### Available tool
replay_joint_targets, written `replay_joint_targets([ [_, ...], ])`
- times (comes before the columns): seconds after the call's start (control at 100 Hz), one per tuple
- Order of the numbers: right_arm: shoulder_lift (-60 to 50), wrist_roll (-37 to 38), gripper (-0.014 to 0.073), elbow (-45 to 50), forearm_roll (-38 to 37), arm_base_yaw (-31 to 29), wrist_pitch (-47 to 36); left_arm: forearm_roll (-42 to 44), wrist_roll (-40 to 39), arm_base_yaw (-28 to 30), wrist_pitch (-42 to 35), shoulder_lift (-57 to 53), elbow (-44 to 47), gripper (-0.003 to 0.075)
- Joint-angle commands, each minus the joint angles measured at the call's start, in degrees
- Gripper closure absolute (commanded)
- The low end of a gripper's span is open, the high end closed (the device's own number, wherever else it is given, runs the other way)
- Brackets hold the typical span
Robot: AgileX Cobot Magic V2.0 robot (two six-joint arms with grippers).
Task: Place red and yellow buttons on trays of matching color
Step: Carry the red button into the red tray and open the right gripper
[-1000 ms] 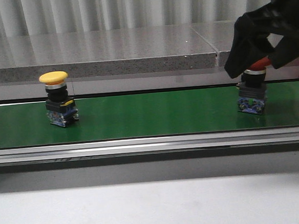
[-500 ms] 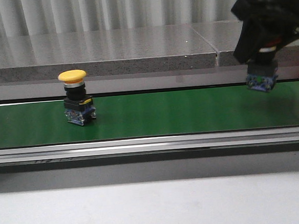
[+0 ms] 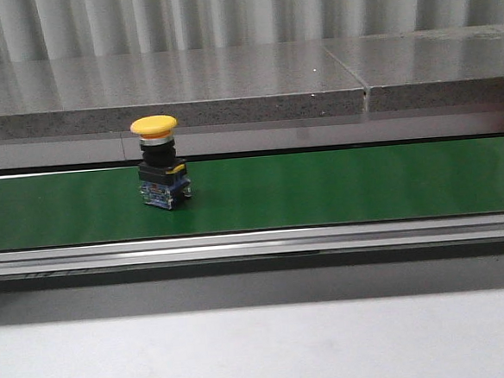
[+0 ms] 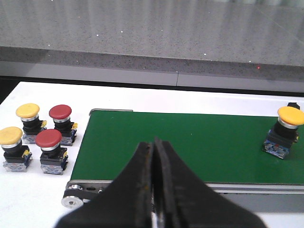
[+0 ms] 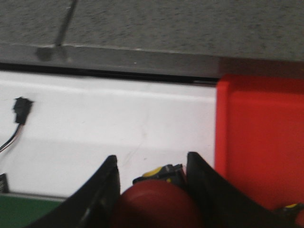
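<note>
Our right end effector [image 5: 149, 190] grips red button [image 5: 156, 209], near red tray [image 5: 261, 137]. Let go early: button lands on white tabletop [image 5: 95, 128]. Left end effector [image 4: 156, 156] closed, empty. Yellow button [image 3: 160, 161] on green belt [image 3: 338, 187] may ride away.

Green belt [image 3: 321, 188] looks matt & smooth, like rubber. Rail [image 3: 256, 243] just in front of the belt is shiny metal. Ledge [image 3: 228, 87] behind the belt looks like speckled stone, a bit glossy. Yellow button [image 3: 154, 125] on the belt has a smooth plastic cap. Red tray [image 5: 259, 137] looks like smooth plastic. Left gripper [image 4: 155, 156] fingers are dull black.
</note>
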Motion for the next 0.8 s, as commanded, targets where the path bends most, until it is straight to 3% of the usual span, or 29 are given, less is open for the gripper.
replay_joint_targets([
  [0.0, 1.2, -0.4, 0.0473, -5.1, 1.2, -2.6, -2.2, -0.6, 0.0, -0.4, -4.7, 0.5, -1.5, 0.0741],
  [0.46, 20.1, -0.4, 0.0473, -20.6, 1.2, -6.1, -2.4, -0.6, 0.0, -0.4, -4.7, 0.5, -1.5, 0.0741],
  [0.79, 26.2, -0.4, 0.0473, -23.6, 0.6, -6.6, -2.5, -0.6, 0.0, -0.4, -4.7, 0.5, -1.5, 0.0741],
])
